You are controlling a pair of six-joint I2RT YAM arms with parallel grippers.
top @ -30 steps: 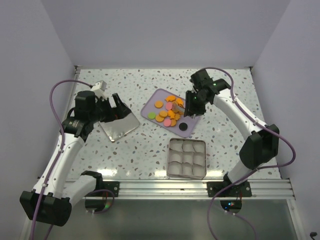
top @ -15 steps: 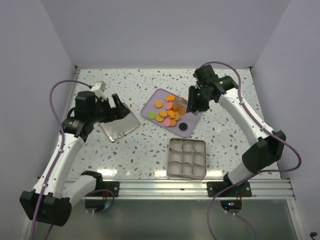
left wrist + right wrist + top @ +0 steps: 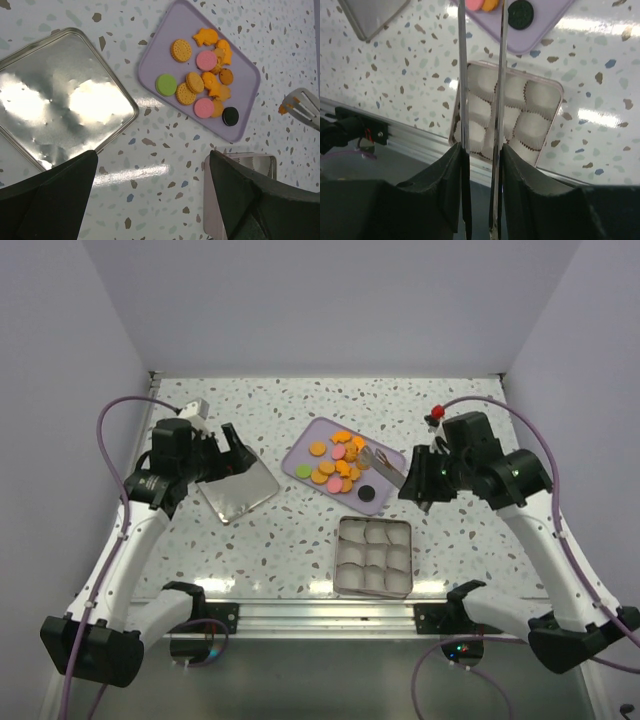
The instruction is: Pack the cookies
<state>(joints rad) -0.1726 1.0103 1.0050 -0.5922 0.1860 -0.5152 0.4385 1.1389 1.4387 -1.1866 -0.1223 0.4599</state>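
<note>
Right claw (image 3: 480, 150): half-closed, clamping tongs (image 3: 480, 75).
Left claw (image 3: 152, 190): wide open, empty.
Risk: cookie (image 3: 286, 107) may slip from the tong tips before reaching the tin (image 3: 374, 557), because the pinch looks slight.

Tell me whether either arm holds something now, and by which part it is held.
The right gripper holds metal tongs by their handle end, its fingers squeezing both blades. The left gripper is open and holds nothing.
</note>
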